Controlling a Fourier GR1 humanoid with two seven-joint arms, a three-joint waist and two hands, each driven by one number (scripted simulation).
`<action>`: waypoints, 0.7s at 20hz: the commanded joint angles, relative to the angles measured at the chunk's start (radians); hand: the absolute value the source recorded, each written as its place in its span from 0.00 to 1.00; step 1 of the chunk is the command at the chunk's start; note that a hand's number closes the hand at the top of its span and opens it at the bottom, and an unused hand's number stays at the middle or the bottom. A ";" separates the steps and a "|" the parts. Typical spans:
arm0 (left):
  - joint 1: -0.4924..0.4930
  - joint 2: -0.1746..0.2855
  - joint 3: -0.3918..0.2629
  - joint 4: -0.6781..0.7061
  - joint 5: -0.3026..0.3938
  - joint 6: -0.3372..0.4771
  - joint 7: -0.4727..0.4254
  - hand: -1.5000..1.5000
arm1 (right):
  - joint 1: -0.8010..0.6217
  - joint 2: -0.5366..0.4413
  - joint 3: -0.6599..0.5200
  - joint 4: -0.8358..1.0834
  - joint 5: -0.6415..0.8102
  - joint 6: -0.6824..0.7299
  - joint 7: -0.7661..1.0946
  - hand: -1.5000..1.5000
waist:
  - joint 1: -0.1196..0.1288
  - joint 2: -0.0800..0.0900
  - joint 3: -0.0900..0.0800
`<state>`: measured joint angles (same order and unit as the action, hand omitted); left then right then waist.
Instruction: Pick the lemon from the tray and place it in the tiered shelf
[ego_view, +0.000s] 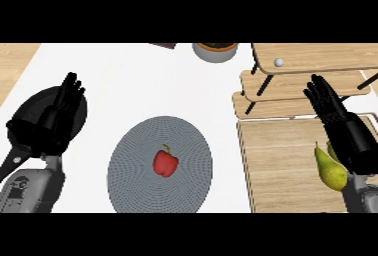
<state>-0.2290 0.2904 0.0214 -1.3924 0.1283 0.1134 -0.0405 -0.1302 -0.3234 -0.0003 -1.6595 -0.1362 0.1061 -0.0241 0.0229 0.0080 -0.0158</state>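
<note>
Two hands show, one at each side. The left hand (55, 120) is open, fingers straight and pointing up the view, above a single black pan (29, 112) on the white table (148, 85). The right hand (339, 120) is open too, fingers straight, holding nothing, over the far end of the one wooden tray (280, 165), near the shelf's lowest tier.

One shelf (317, 55) stands beyond the tray, with three wooden tiers showing. A single small pale ball (279, 62) sits on the top tier. One grey pot (214, 54) stands at the table's far edge. One round grey plate (140, 150) lies mid-table with one red pepper (165, 163) on it.

On the tray lies one yellow-green pear (331, 172), stem pointing away. The lemon does not show plainly: a thin yellow-green sliver (331, 150) between the pear and the right forearm is mostly hidden, and I cannot tell whether it is the lemon.
</note>
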 joint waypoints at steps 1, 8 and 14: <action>-0.002 -0.005 -0.008 0.007 -0.014 -0.009 0.009 0.50 | -0.006 -0.040 -0.067 0.082 -0.088 0.139 -0.144 0.00 | -0.022 -0.007 0.017; 0.000 -0.033 -0.093 -0.001 -0.046 -0.035 -0.004 0.50 | 0.011 0.123 -0.097 0.204 -0.587 0.427 -0.218 1.00 | 0.014 0.040 0.067; 0.004 -0.076 -0.177 0.009 -0.099 -0.032 0.004 0.50 | -0.097 -0.100 -0.464 0.545 -0.315 0.245 -0.555 0.00 | 0.013 0.024 0.028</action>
<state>-0.2203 0.2346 -0.1165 -1.3908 0.0484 0.0884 -0.0372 -0.1821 -0.4323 -0.3526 -1.3034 -0.3985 0.3446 -0.4460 0.0148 0.0271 0.0126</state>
